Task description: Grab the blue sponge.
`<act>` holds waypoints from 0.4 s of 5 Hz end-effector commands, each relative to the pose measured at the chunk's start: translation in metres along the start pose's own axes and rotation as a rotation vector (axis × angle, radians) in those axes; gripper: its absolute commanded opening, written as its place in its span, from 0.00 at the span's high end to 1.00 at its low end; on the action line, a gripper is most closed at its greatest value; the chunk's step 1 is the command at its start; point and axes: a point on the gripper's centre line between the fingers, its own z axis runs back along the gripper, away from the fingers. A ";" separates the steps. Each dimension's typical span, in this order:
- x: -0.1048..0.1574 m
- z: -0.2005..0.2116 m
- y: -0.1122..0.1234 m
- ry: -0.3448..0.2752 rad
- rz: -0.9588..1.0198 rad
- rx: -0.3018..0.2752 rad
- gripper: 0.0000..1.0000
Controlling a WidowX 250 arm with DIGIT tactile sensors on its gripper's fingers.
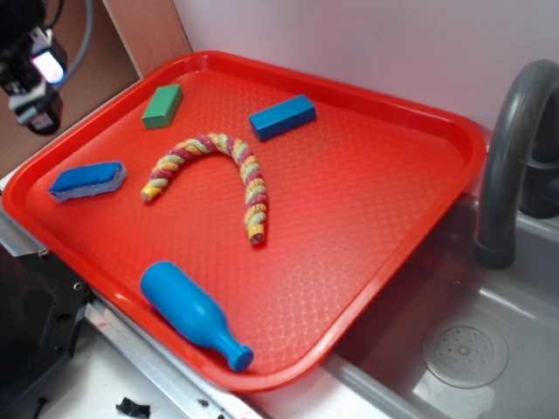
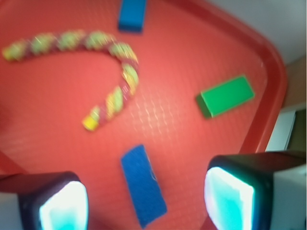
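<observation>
Wrist view: blue sponge [image 2: 143,185] between spread pincer [image 2: 146,203] fingers.

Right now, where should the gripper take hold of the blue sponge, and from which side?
Probably from straight above, pinching the blue sponge across its narrow width, around its middle. It lies flat and alone on the red tray, long sides free, and the open gripper hangs above it.
</observation>
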 end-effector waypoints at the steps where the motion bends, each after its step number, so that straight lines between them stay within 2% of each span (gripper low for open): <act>1: -0.005 -0.051 0.000 0.102 -0.084 -0.046 0.00; 2: -0.015 -0.072 -0.003 0.170 -0.091 -0.042 0.00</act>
